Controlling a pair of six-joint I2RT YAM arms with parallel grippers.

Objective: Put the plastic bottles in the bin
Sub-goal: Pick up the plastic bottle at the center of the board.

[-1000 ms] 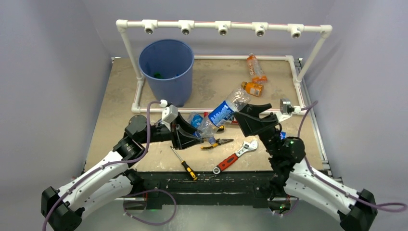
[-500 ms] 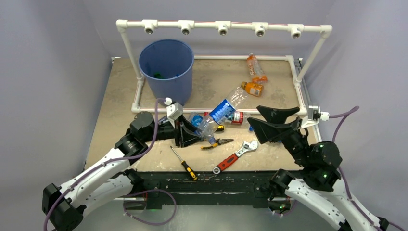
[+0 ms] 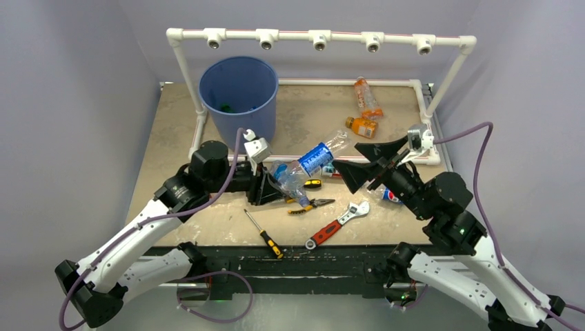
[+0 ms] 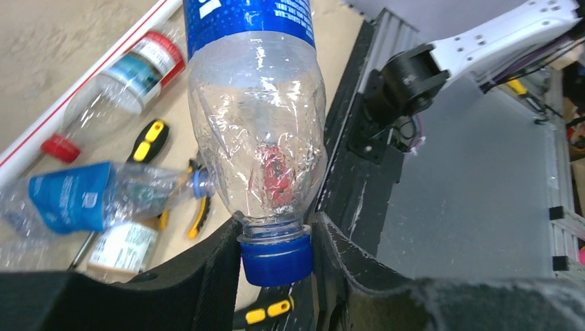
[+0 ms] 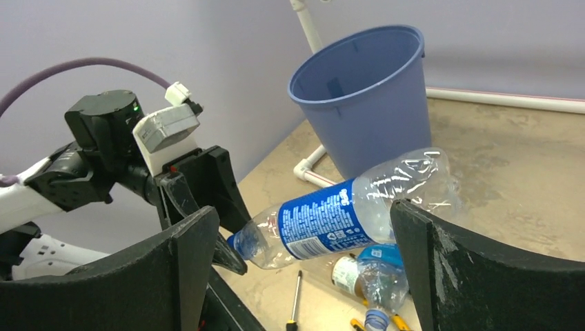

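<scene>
A clear plastic bottle with a blue label (image 3: pixel 314 157) hangs tilted above the table. My left gripper (image 3: pixel 271 185) is shut on its blue cap (image 4: pixel 276 258), and the body (image 4: pixel 255 124) sticks out away from the jaws. My right gripper (image 3: pixel 347 157) stands wide open just right of the bottle's base, which shows between its fingers (image 5: pixel 441 255) without touching them. The blue bin (image 3: pixel 239 96) stands at the back left, also seen in the right wrist view (image 5: pixel 365 96). Two orange bottles (image 3: pixel 365 110) lie at the back right. Crushed bottles (image 4: pixel 90 196) lie under the held one.
A white pipe frame (image 3: pixel 317 36) runs round the back half of the table. A screwdriver (image 3: pixel 263 234), pliers (image 3: pixel 310 205) and a red-handled wrench (image 3: pixel 338 224) lie near the front edge. Another bottle (image 3: pixel 392 196) lies under my right arm.
My left gripper has carried the bottle slightly back and left, toward the bin. My right arm swung out to the right, then came back to the bottle's base, still open.
</scene>
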